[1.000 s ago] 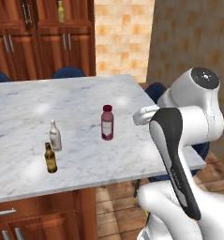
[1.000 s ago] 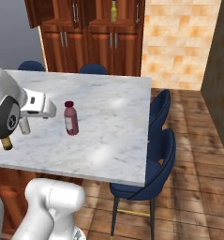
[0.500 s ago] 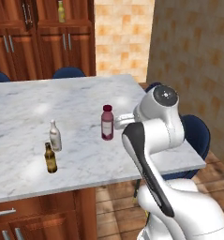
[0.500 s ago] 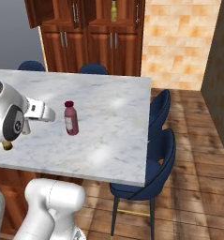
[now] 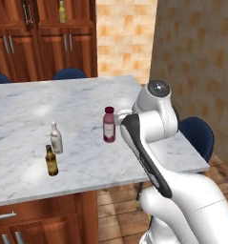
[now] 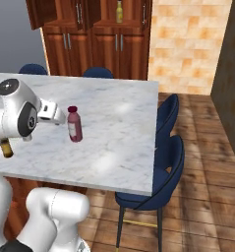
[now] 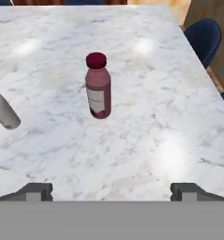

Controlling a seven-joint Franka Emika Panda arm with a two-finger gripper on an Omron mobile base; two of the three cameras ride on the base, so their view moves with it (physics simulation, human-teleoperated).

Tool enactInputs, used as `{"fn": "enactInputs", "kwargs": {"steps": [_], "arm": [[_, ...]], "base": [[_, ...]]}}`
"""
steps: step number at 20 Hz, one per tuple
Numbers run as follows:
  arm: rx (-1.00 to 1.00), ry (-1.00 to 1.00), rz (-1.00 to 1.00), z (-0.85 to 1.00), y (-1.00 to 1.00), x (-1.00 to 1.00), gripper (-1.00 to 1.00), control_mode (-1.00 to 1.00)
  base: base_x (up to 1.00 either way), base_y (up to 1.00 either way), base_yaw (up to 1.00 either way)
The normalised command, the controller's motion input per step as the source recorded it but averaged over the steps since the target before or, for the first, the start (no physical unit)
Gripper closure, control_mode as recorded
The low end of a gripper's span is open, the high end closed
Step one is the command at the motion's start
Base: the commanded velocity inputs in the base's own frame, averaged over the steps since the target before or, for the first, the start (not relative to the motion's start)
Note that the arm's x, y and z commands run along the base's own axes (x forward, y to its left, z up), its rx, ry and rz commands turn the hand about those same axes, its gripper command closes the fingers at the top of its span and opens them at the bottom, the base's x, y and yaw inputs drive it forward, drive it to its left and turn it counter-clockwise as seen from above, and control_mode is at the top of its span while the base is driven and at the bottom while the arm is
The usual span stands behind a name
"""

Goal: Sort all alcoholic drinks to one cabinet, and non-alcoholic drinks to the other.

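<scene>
A maroon bottle (image 5: 108,125) (image 6: 74,124) (image 7: 98,86) with a dark red cap stands upright on the marble table (image 5: 77,100). To its left stand a small whitish bottle (image 5: 56,138) (image 7: 3,111) and a small amber bottle (image 5: 51,161) (image 6: 6,146). A yellow bottle (image 5: 62,11) (image 6: 119,11) stands on a shelf of the reddish-brown cabinet (image 5: 39,43) (image 6: 114,44) behind the table. My gripper (image 6: 61,118) (image 7: 112,192) hovers just right of the maroon bottle, pointing at it. It is open, with nothing between its fingertips (image 7: 36,191).
Blue chairs (image 6: 163,162) (image 5: 196,136) stand along the table's right side, and others (image 5: 70,74) behind it. A tiled wall (image 5: 122,33) is right of the cabinet. The floor (image 6: 207,197) is wood.
The arm has folded in over the table's right edge and the hand has moved left, closer to the maroon bottle. The bottles have not moved and the jaws stay open.
</scene>
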Motion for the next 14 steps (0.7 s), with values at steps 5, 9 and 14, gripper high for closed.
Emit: {"fn": "enactInputs", "kwargs": {"steps": [5, 9, 14], "arm": [[0.0, 0.03, 0.0, -0.16, 0.01, 0.45, -1.0, -1.0], [0.0, 0.0, 0.01, -0.31, 0.09, 0.44, -1.0, -1.0], [0.0, 0.0, 0.0, -0.28, 0.07, 0.39, -1.0, -1.0]], "base": [[0.0, 0.0, 0.0], [0.0, 0.0, 0.0], [0.0, 0.0, 0.0]]}}
